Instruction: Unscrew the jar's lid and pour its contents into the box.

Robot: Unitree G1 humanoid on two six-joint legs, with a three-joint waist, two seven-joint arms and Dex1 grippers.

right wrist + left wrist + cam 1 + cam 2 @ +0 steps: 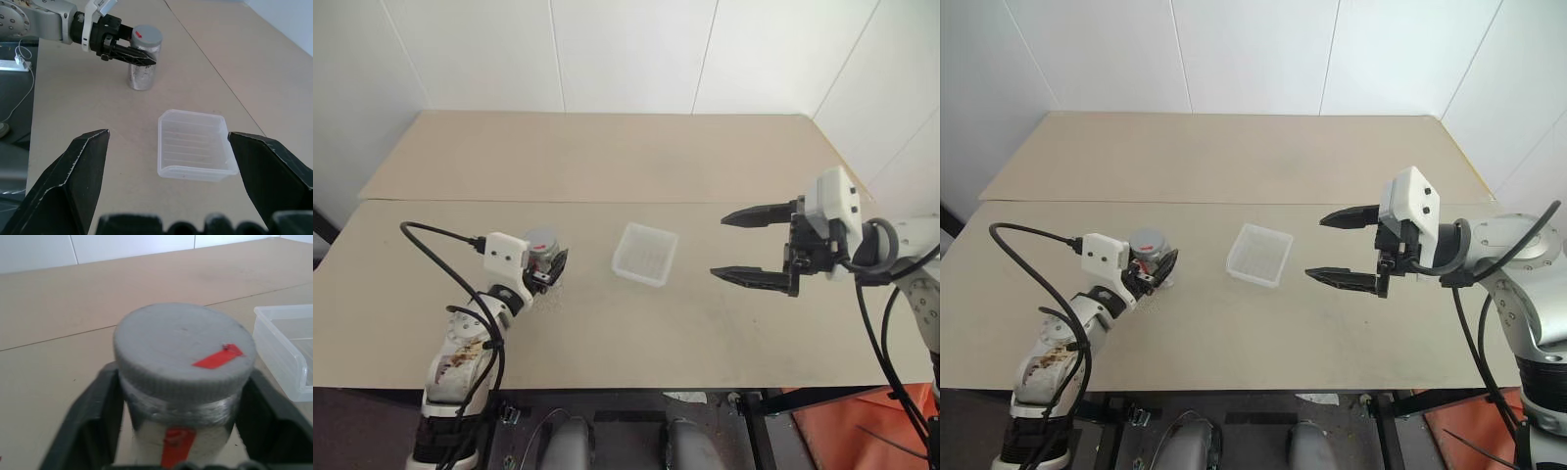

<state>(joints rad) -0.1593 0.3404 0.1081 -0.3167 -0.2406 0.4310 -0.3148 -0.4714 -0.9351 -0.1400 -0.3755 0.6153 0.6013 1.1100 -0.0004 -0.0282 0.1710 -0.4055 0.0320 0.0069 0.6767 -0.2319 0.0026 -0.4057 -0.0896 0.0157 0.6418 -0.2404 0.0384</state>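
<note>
The silvery jar (541,245) stands upright on the table, left of the box (636,272). Its grey lid (183,350), with a small red mark, sits on top. My left gripper (553,262) is shut on the jar, one black finger pressed to each side just under the lid. The jar's contents are hidden inside it. The translucent white box (190,172) lies flat at mid-table, with nothing visible inside. My right gripper (719,246) hovers open to the right of the box, above the table, with nothing between its fingers.
The tan table (607,157) is made of two boards with a seam across it, and white walls rise behind. A black cable (440,235) loops from my left wrist. Bare tabletop lies between the box and the right gripper.
</note>
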